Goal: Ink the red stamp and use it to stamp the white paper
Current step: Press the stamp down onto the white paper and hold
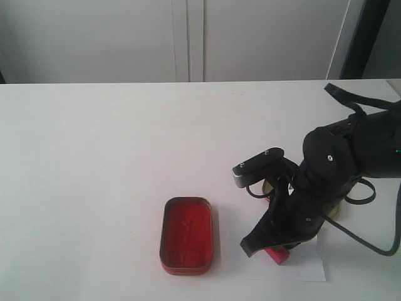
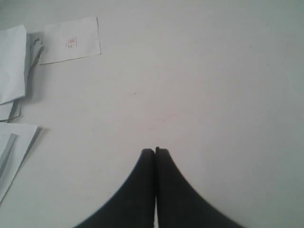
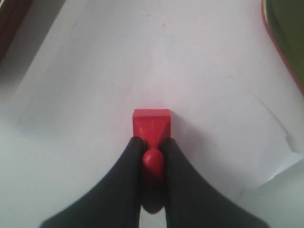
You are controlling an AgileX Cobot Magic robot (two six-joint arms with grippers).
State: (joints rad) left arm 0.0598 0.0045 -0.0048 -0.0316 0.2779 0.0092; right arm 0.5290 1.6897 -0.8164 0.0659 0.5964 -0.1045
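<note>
The red stamp stands base-down on the white paper, and its base appears to rest flat on the sheet. My right gripper is shut on the stamp's knobbed handle, one black finger on each side. In the exterior view the stamp shows just under the right gripper, on the paper near the table's front edge. The arm hides part of the sheet. My left gripper is shut on nothing above bare table and is not in the exterior view.
An open oblong tin of red ink lies left of the paper. The gold-lined tin lid lies beside the sheet, mostly hidden behind the arm in the exterior view. Loose white sheets, one bearing a red mark, lie near the left gripper.
</note>
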